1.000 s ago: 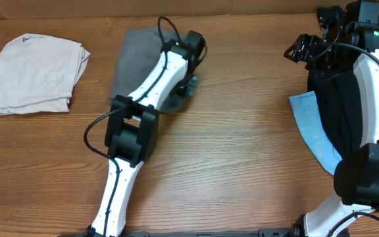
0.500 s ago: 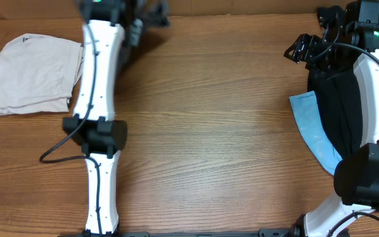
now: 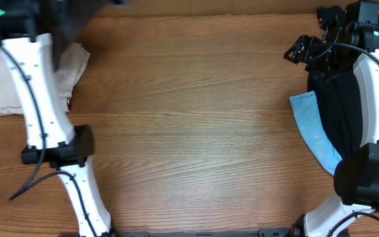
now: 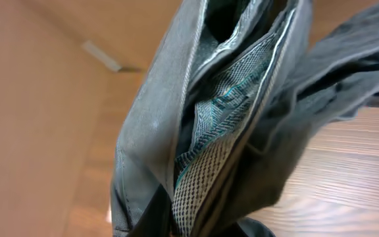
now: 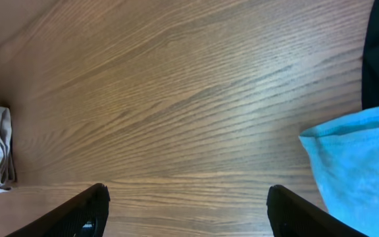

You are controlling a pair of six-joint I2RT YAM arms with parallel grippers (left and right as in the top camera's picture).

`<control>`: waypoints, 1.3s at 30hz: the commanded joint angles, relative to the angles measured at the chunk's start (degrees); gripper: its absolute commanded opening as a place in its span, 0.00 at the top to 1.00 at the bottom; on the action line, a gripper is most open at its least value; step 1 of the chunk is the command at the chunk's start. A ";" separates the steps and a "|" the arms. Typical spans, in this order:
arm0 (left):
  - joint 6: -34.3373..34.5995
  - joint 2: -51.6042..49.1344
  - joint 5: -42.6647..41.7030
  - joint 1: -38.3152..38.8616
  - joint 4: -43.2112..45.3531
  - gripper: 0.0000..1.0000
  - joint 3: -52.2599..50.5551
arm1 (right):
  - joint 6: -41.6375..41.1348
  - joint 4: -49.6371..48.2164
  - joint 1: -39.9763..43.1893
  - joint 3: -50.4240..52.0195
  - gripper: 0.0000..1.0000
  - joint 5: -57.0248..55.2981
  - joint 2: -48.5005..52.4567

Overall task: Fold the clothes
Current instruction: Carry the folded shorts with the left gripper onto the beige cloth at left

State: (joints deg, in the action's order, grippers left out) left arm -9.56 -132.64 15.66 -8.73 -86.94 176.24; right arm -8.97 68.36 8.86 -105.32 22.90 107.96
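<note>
The clothes, a pair of grey shorts [image 4: 176, 131], hang bunched and fill the left wrist view, with a checked inner lining showing between the folds. My left gripper [image 4: 199, 232] is shut on them at the bottom edge, its fingers mostly hidden by cloth. In the overhead view the shorts [image 3: 68, 33] are a dark blur lifted at the far left back corner, over the cream garment. My right gripper [image 5: 186, 212] stands open above bare wood at the back right, with nothing between its fingers [image 5: 77, 214].
A cream-white folded garment [image 3: 15, 89] lies at the left, partly under my left arm. A black garment [image 3: 344, 112] and a light-blue one [image 3: 311, 131] lie at the right beside the right arm. Bare wooden table [image 3: 202, 125] spans the middle.
My left arm has swung from the back middle of the table to the far left corner, carrying the shorts off the table surface. The right arm has not moved.
</note>
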 commanded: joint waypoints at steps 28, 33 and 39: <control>-17.20 -1.25 -8.35 -22.38 33.11 0.96 -20.96 | -3.48 -0.96 -1.44 0.37 0.21 1.60 -0.15; -17.16 -1.25 -9.73 -23.08 34.29 0.96 -20.96 | -3.48 -1.51 -1.75 0.37 0.21 1.57 -0.15; -15.21 -1.25 -14.97 -23.08 28.65 0.96 -21.42 | -3.48 -1.38 -1.75 0.37 0.21 1.60 -0.15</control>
State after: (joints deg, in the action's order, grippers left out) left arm -25.69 -135.37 5.02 -31.62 -55.51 154.32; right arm -12.05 67.11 7.35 -105.32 23.81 107.96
